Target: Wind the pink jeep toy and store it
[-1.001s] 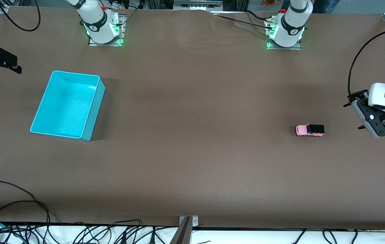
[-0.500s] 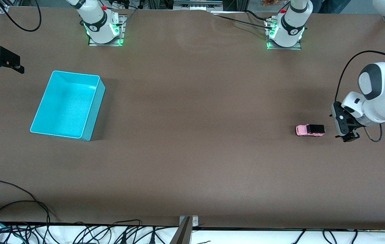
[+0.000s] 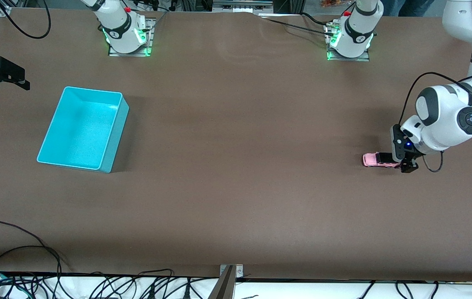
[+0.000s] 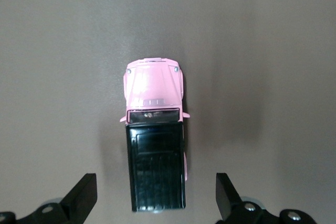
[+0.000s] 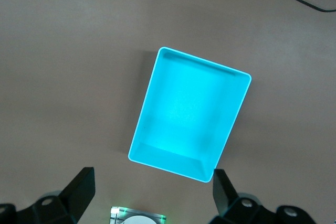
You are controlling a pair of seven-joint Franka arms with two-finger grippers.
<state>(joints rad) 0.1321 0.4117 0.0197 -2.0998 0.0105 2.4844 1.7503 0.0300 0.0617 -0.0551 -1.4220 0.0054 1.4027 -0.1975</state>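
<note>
Front view: the pink jeep toy (image 3: pixel 379 159) is seen on the counter (image 3: pixel 236 187) near the left arm's end, straddled by the left gripper (image 3: pixel 404 160) with jaws spread for grasping, while the right gripper (image 3: pixel 1 74), jaws also apart, is held waiting above the turquoise bin (image 3: pixel 83 129).

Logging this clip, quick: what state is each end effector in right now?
Left end effector: open, over the rear of the pink jeep toy, holding nothing.
Right end effector: open, empty, above the turquoise bin.
</note>
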